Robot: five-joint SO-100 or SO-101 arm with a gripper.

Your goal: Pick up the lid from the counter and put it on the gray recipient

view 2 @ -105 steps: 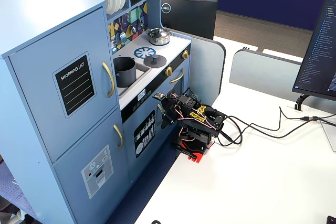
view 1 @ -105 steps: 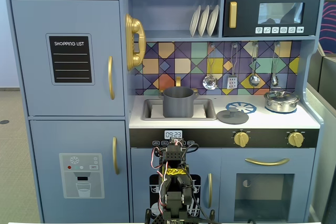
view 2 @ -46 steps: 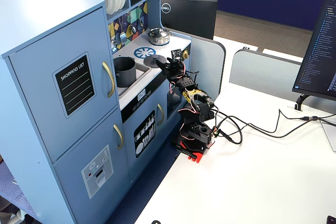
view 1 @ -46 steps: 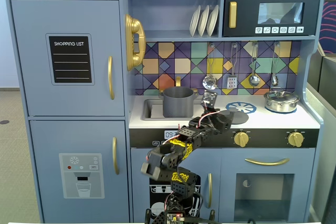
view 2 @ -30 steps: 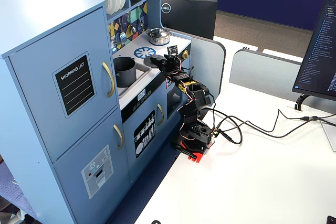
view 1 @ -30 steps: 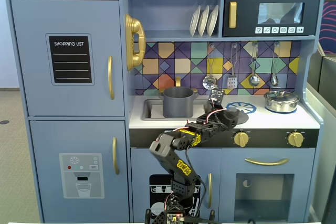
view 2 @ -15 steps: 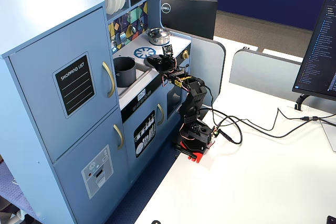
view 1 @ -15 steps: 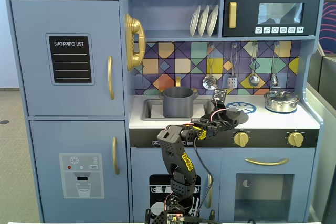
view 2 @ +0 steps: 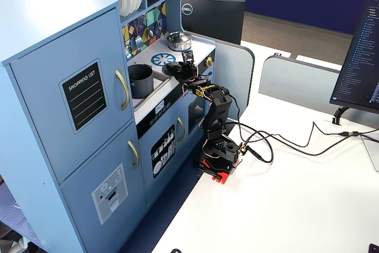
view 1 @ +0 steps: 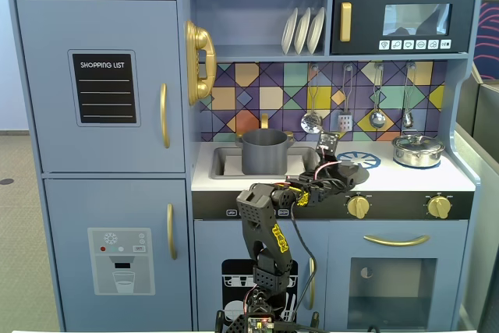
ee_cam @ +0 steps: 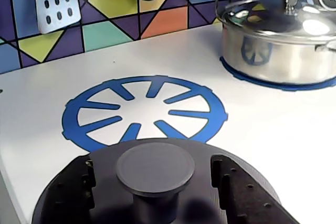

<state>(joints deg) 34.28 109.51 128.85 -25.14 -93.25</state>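
Gripper (ee_cam: pixel 152 182) has edged fwd, fingers apart either side of lid (ee_cam: pixel 157 169) knob, apparently not clamped.

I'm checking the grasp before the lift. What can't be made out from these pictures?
- Wrist view: the fingertips flank the lid's knob, but whether they touch it is unclear; the bottom edge cuts the lid off.
- Front fixed view: the gripper covers most of the lid.
- Side fixed view: gripper and lid are too small to tell contact.
- The gray pot's inside is hidden by its wall.
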